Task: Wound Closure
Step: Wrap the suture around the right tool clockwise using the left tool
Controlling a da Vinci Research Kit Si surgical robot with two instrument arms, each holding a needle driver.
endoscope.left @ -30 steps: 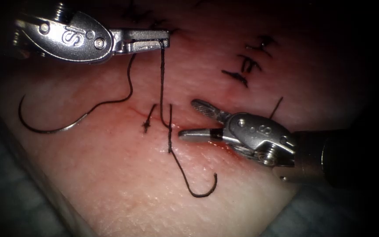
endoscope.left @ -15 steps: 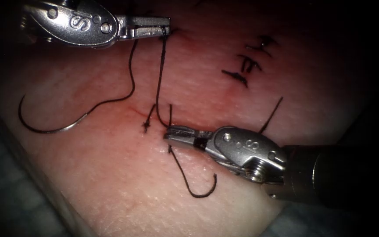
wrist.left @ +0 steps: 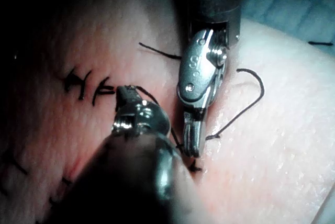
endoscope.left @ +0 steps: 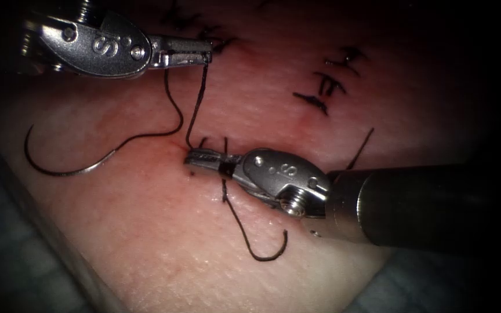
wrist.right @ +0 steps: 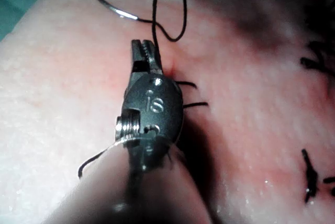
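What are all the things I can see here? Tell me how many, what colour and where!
tissue: one, pale pink, under everything.
cut: one, reddish line across the middle of the tissue.
red fluid: one patch, red, around the cut.
needle: one, dark and curved, lying free on the tissue, left of the cut's stitch, held by neither tool.
thread: one long strand, black, from the left tool down to the cut, another part running to the needle.
loose thread tail: one, black, curling below the right tool.
finished stitches: several, black, upper right of the tissue.
left tool: one, silver, upper left, jaws shut on the thread.
right tool: one, silver, at the cut, jaws closed.
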